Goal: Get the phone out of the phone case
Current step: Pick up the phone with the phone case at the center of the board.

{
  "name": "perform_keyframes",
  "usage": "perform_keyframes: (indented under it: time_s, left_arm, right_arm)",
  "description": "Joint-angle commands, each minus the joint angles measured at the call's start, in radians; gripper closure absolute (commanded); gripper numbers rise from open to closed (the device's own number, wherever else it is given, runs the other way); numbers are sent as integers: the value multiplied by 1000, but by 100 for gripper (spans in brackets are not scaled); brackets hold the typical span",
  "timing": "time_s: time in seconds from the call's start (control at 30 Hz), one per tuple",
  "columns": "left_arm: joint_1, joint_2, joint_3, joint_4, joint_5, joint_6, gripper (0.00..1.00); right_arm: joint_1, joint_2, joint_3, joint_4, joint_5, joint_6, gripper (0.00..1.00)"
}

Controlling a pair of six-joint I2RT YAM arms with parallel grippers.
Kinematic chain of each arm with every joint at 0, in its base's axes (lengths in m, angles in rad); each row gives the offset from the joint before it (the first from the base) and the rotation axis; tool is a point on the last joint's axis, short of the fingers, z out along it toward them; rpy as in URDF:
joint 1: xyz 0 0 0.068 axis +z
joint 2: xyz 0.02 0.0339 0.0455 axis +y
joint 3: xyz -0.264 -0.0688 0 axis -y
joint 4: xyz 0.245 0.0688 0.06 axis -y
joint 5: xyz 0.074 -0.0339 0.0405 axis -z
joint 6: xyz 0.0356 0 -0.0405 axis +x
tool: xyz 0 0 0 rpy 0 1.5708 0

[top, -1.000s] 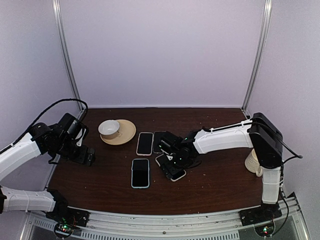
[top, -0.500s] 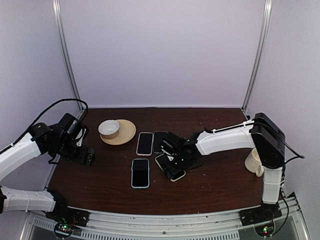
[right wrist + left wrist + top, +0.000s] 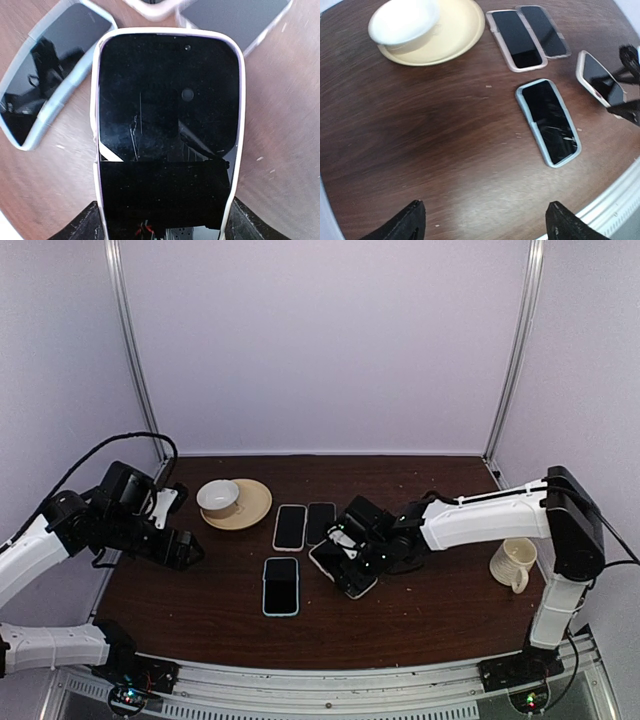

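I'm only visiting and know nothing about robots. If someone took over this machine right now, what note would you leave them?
Left gripper: open, empty, hovering over the table on the left side.
Right gripper: fingers flank the long sides of the white-cased phone; I cannot tell if they press on it.
Blue-cased phone and pink-cased phone lie flat, untouched.
Done: nothing yet; the phone sits in its case.
Left: probably secure the case, then work the phone out.
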State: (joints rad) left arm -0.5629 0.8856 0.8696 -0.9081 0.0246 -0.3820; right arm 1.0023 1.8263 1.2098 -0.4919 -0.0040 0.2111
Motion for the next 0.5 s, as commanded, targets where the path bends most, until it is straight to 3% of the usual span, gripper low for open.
perform_keyframes:
  time_s: [0.0, 0.23, 0.47]
  left_arm:
    - [-3, 42, -2, 118, 245, 47, 16]
    - [-5, 169, 81, 204, 489, 52, 19]
    - [-6, 253, 138, 306, 607, -19, 22]
  right_arm:
    - [18, -124, -11, 117, 47, -80, 53]
    - [31, -230, -65, 222, 65, -181, 55]
    - [43, -341, -153, 372, 74, -264, 55]
